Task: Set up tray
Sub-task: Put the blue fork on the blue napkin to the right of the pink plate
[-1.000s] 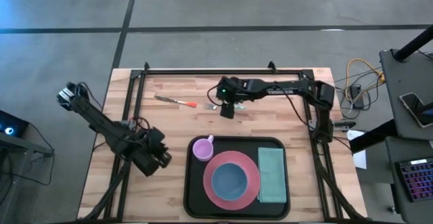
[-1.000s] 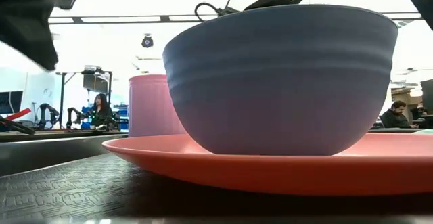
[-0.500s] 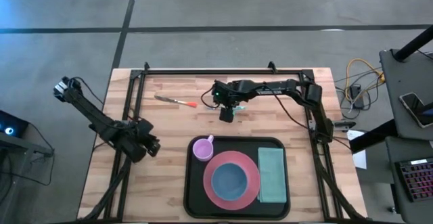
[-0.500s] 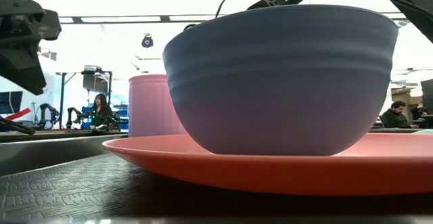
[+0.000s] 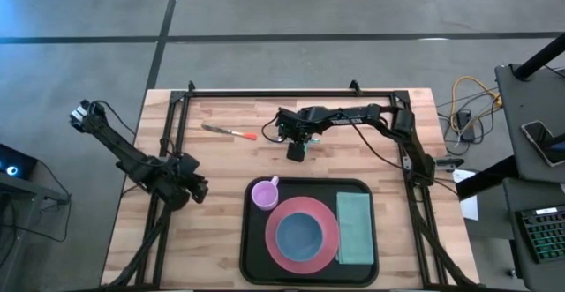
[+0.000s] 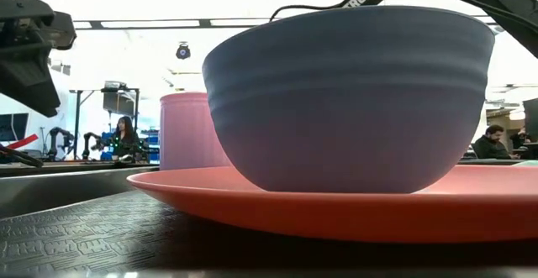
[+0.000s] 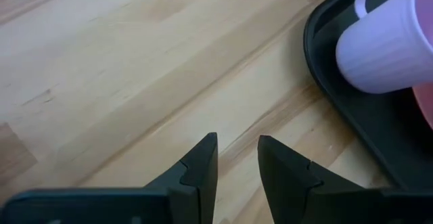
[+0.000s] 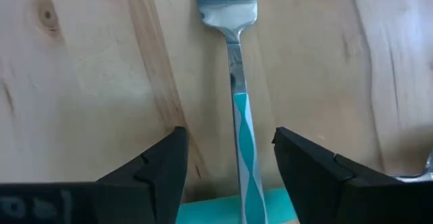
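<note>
I see my right pincer (image 8: 230, 173) spread wide, straddling the teal-handled fork (image 8: 238, 95) that lies on the tabletop (image 5: 353, 151), its fingers not touching it. Since half a second ago it has barely shifted over the fork. My left pincer (image 7: 237, 170) is nearly closed and empty, just beside the tray (image 5: 256, 257), which sits at the tabletop's near edge.

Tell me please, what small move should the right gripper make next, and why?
Probably lower and close on the fork. The right gripper hangs open with the fork's handle lying between its fingers on the table, not yet gripped, and the tray has no cutlery.
</note>
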### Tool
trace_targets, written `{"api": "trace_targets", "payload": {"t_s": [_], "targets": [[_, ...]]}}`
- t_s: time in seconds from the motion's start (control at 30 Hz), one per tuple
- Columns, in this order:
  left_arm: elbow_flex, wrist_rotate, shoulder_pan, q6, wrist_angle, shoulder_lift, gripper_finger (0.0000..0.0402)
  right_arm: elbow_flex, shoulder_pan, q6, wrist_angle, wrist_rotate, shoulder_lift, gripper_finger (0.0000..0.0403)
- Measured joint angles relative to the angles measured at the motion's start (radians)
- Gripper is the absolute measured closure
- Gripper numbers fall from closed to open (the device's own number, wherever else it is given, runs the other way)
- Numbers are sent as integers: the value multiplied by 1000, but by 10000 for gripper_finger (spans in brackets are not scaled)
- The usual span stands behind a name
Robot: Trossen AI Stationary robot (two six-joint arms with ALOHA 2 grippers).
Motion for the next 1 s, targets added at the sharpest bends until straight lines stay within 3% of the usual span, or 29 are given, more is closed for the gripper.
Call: {"api": "trace_targets", "payload": {"t_s": [0.67,0.87,1.0], "targets": [[0,-2,0,-6,13,29,313,0,-6,37,4,-11,1,365],[0,-2,0,-6,17,29,313,-1,-7,82,3,-30,-6,381],[0,-4,0,-7,28,29,313,-2,-7,206,1,-30,-47,378]]}}
